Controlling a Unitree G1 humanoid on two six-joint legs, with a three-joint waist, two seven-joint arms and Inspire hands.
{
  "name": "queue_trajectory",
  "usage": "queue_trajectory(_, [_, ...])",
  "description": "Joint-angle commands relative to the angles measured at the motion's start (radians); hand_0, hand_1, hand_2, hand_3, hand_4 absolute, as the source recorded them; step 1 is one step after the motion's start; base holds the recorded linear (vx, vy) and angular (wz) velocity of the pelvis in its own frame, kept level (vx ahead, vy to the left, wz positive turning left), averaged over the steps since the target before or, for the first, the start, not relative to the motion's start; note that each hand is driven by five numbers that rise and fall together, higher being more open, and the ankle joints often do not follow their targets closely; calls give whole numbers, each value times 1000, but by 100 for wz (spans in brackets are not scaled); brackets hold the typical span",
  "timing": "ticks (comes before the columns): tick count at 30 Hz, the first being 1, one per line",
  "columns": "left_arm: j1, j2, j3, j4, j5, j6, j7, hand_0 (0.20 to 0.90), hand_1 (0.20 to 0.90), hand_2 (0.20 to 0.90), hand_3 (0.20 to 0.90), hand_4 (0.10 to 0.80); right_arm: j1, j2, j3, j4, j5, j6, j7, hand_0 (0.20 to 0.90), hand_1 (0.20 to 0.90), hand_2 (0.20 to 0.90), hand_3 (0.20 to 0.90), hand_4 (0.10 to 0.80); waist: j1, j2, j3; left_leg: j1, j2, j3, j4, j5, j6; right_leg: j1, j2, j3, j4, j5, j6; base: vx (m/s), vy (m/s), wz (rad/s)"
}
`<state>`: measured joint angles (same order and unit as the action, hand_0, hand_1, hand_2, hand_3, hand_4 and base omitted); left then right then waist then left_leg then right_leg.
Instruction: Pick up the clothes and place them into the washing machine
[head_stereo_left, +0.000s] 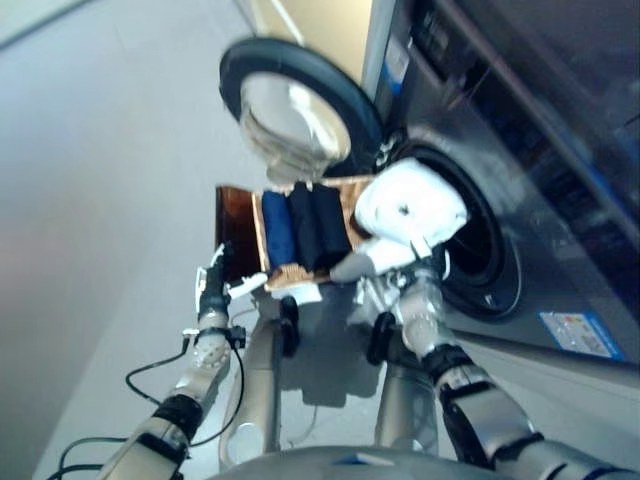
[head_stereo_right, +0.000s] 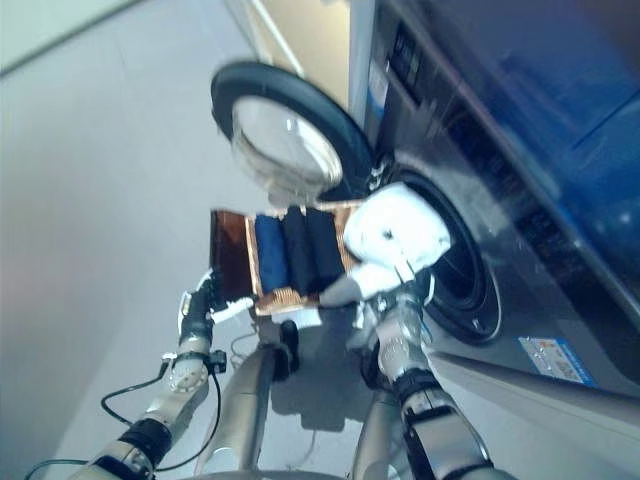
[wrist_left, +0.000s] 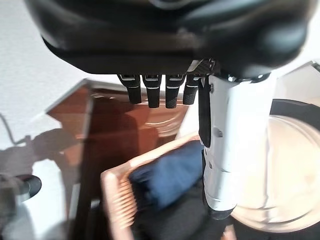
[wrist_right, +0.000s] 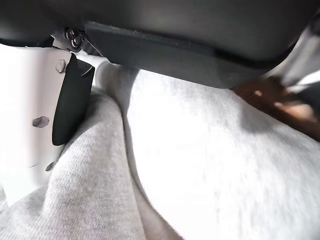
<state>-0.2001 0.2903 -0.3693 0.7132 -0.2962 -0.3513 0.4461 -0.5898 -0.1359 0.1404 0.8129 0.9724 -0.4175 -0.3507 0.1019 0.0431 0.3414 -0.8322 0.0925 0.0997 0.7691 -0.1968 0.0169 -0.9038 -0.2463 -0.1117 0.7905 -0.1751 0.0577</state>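
No readable text anywhere. Washing machine (head_stereo_left: 560, 200) has a blue-and-white sticker (head_stereo_left: 582, 333) at the lower right of the head views, print too blurred to read. A second pale label (head_stereo_right: 377, 88) sits on its front edge near the top centre, also illegible. Both wrist views show no print.

A pale grey floor (head_stereo_left: 110, 200) carries a brown stand and the washing machine (head_stereo_left: 540, 200); a woven basket sits on the stand.
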Motion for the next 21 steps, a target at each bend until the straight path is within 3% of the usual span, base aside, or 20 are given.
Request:
queue_trajectory(1, [-10, 16, 11, -130, 24, -87, 61, 900, 900, 900, 900, 800, -63, -41, -32, -138, -8, -190, -47, 200, 200, 200, 200, 300, 1, 56, -42, -27, 34, -12, 56, -102, -61, 52, -27, 22, -31, -2, 26, -37, 29, -20])
queue_trajectory(12, [8, 17, 18, -117, -20, -101, 79, 900, 900, 900, 900, 800, -202, -37, -138, -22, 120, -245, -63, 200, 200, 200, 200, 300, 21, 120, -52, -70, -8, 13, 13, -95, -48, -22, -49, 64, -55, 12, 33, 16, 53, -5])
queue_trajectory(21, [11, 49, 17, -184, 6, -121, 68, 900, 900, 900, 900, 800, -414, -212, -238, 135, 214, -260, -45, 200, 200, 200, 200, 300, 68, 179, -79, -71, -42, 17, -91, -48, -54, -29, -70, 65, -124, 36, 45, 31, 1, 9])
